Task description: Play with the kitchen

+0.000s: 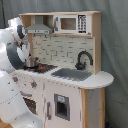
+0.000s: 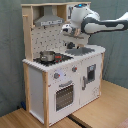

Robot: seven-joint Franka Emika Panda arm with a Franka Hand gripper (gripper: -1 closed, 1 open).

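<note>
The kitchen (image 1: pixel 70 100) is a white and light-wood toy with a grey hood (image 1: pixel 39 27), a black faucet (image 1: pixel 83 58), a sink (image 1: pixel 73 74) and a red-ringed stove (image 1: pixel 40 68). In the second exterior view the kitchen (image 2: pixel 45 90) shows its oven door (image 2: pixel 63 95) and knobs (image 2: pixel 57 76). My gripper (image 2: pixel 66 31) hangs in front of the kitchen, higher than the counter, touching nothing I can see. In the first exterior view my white arm (image 1: pixel 14 50) covers the kitchen's left edge.
A small metal pot (image 2: pixel 47 55) stands on the stove, also seen as the pot (image 1: pixel 31 62) in the first exterior view. A toy microwave (image 1: pixel 70 23) sits on the top shelf. The kitchen stands on a wooden table (image 2: pixel 100 107) before a grey curtain (image 1: pixel 115 45).
</note>
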